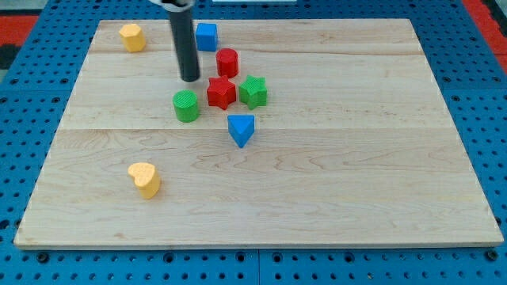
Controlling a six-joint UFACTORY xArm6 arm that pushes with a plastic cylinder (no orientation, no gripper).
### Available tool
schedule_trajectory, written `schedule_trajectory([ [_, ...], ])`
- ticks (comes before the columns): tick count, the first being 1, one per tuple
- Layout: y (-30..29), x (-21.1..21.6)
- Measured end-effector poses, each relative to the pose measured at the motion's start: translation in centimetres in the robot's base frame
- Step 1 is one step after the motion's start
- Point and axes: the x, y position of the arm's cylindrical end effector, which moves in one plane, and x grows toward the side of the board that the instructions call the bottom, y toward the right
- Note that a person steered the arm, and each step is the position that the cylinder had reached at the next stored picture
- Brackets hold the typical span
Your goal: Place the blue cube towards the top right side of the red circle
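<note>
Largest in my view is the pale wooden board (356, 182), made of long planks with faint grain, lying on a blue perforated base (24, 87). Next comes my dark, smooth cylindrical rod, coming down from the view's top; my tip (190, 80) rests on the wood just left of the red circle (227, 62), a short upright cylinder, and above the green cylinder (187, 105). There is no hand on this arm to be wide or narrow: the rod holds nothing. The blue cube (207, 36) sits near the board's top edge, up and left of the red circle, close to it, with my rod just to its left. Below the red circle, a red star-shaped block (222, 93) and a green star-shaped block (253, 92) sit side by side, a blue triangular block (242, 130) beneath them. A yellow block (132, 37) sits top left, a yellow heart-shaped block (145, 179) lower left.
</note>
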Motion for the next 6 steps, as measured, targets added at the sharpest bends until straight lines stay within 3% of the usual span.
schedule_trajectory([
  [1, -4.3, -4.1],
  [2, -1.6, -8.8],
  [3, 1.4, -10.6],
  [4, 8.0, -9.4],
  [5, 8.4, -9.3],
  [6, 4.8, -9.7],
])
